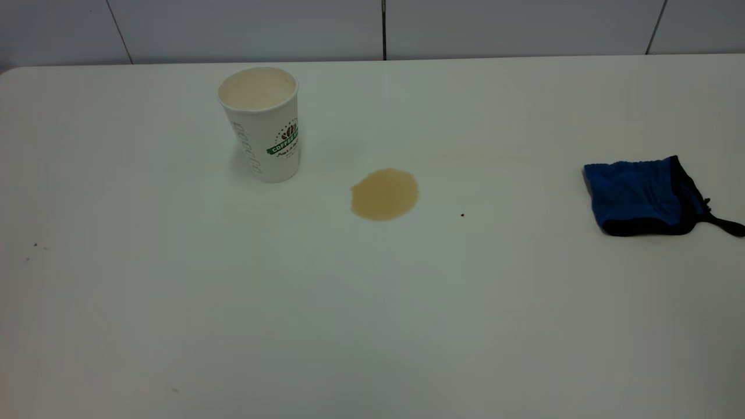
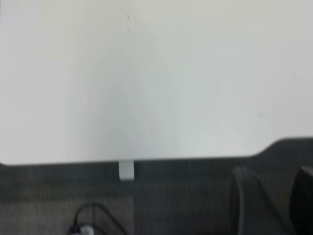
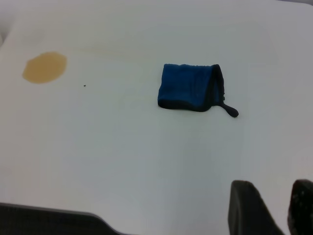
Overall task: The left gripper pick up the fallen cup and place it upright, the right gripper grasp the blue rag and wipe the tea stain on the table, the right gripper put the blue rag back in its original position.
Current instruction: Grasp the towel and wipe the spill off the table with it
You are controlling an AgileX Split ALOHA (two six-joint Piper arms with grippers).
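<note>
Two jobs remain: the blue rag (image 1: pixel 640 198) lies flat near the table's (image 1: pixel 372 326) right edge, ahead of the right gripper's (image 3: pixel 274 208) parted fingers. Left gripper's (image 2: pixel 274 200) fingers: parted.

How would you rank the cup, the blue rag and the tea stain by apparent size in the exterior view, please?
1. blue rag and cup: too alike in apparent size to rank.
2. tea stain: clearly smallest.

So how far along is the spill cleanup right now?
Done: the tall white paper cup stands upright. In hand: nothing; the right claw hangs clear of the small blue rag. Left: wiping the light-brown tea stain off the white table, then returning the rag.
</note>
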